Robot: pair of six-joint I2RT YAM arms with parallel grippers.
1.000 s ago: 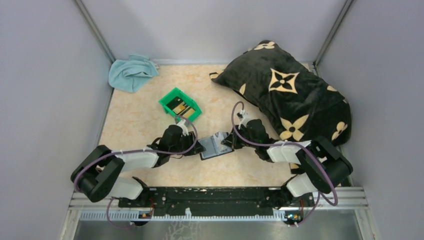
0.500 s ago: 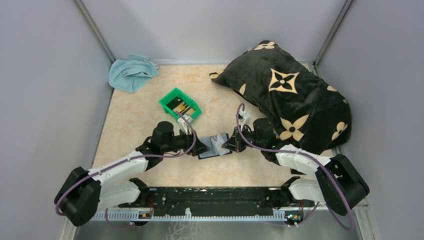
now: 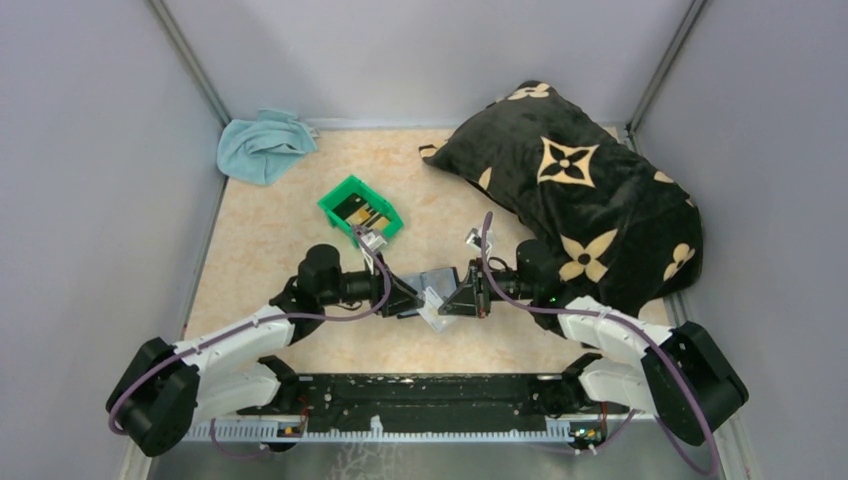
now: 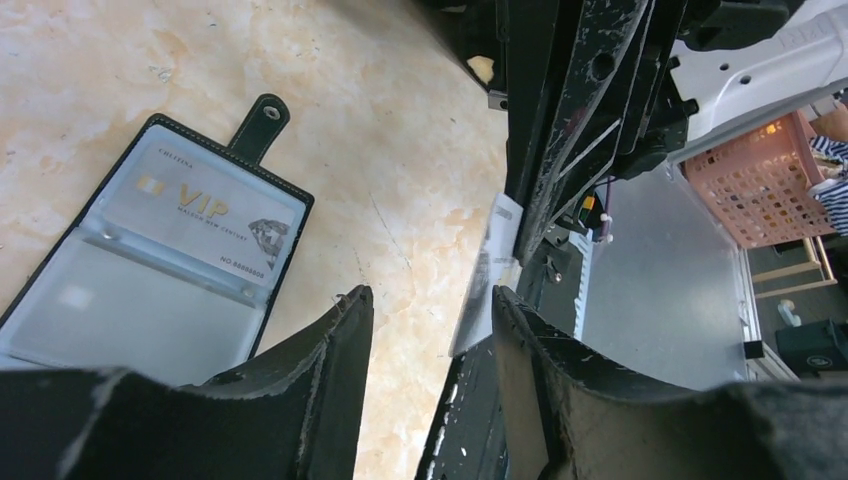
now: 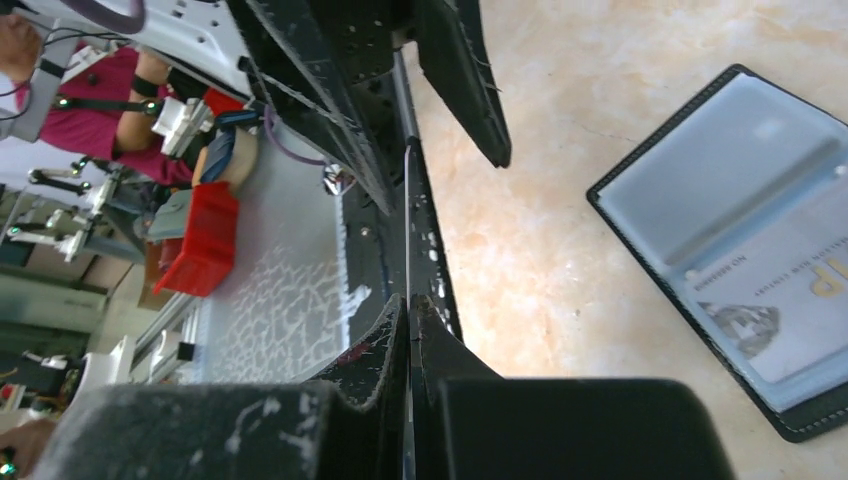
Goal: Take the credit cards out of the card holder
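From above, the left gripper (image 3: pixel 408 297) and right gripper (image 3: pixel 452 300) faced each other over the open card holder (image 3: pixel 430 282). Left wrist view: its jaws stood spread around a pale credit card (image 4: pixel 487 275), seemingly untouched, beside the holder. Right wrist view: fingers (image 5: pixel 380 345) pressed together, pinching that card edge-on.

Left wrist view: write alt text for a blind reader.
An open black card holder lies on the marbled table, a grey VIP card in one sleeve. The left gripper, open, frames a pale card seen nearly edge-on.
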